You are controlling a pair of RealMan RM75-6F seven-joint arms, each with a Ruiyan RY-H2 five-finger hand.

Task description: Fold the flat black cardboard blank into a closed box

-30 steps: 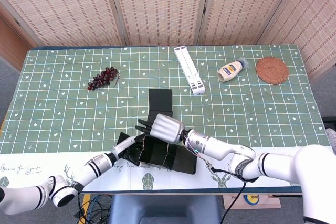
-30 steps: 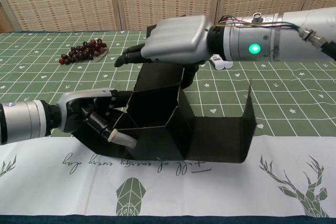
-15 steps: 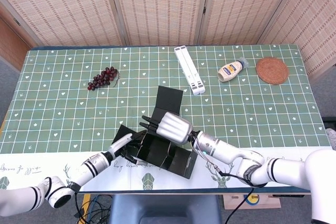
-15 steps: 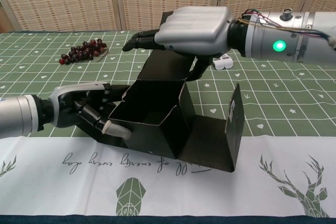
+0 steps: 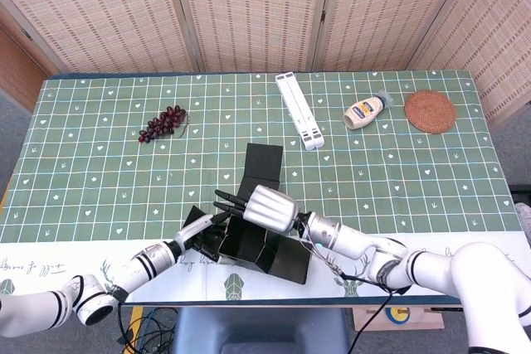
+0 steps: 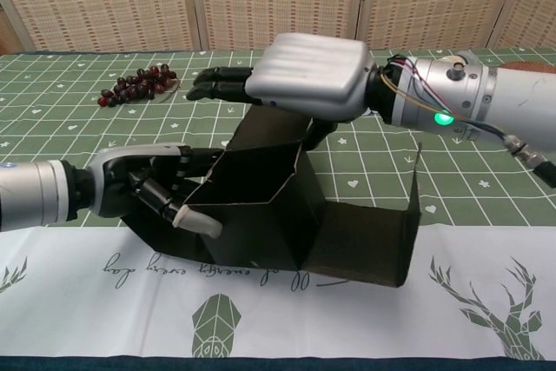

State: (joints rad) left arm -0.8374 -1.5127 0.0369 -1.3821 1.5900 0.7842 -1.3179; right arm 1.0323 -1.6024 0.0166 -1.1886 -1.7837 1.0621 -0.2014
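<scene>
The black cardboard box (image 6: 261, 206) stands half folded near the table's front edge, its top open. In the head view the box (image 5: 259, 248) has a long flap (image 5: 264, 163) reaching back over the table. My left hand (image 6: 143, 188) grips the box's left wall, fingers against its outside and thumb on the front. My right hand (image 6: 304, 84) hovers palm down over the box, fingers stretched out to the left, its thumb reaching down behind the rear panel. An end flap (image 6: 413, 206) stands upright at the right. From above, the right hand (image 5: 267, 207) hides the box's middle, with the left hand (image 5: 202, 230) beside it.
A bunch of dark grapes (image 5: 163, 123) lies at the back left. A white folded stand (image 5: 299, 110), a mayonnaise bottle (image 5: 365, 110) and a woven coaster (image 5: 430, 111) lie along the back right. The green cloth's white border (image 6: 365, 301) runs along the front edge.
The box, turned askew half a second ago, has swung back nearly square to the table edge. My right hand has risen a little over it. The left hand keeps its grip.
</scene>
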